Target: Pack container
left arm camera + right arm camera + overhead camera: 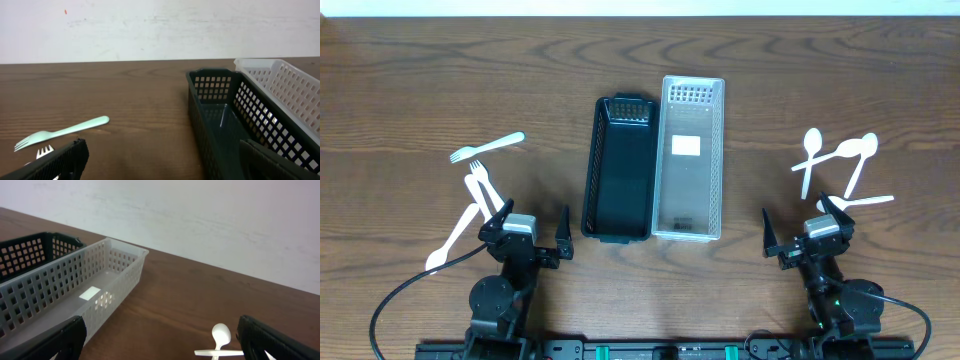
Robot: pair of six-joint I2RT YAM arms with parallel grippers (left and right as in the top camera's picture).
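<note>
Left tool (pixel 526 234) by forks (pixel 487 147), right tool (pixel 804 236) by spoons (pixel 867 143): both gape wide, empty. Best pinch one handle mid-length, low to table (pixel 400 80), then lift.

Nearly everything I drove was matte black. The left claw (pixel 527 222) and the right claw (pixel 805 225) each wore a pale grey block on top, and their dark fingers (pixel 55 162) had a waffle-like grid on the faces. A thin black cable (pixel 395 290) looped out by the left base and a second cable (pixel 918 310) by the right, where small green lights (pixel 834 300) glowed.
</note>
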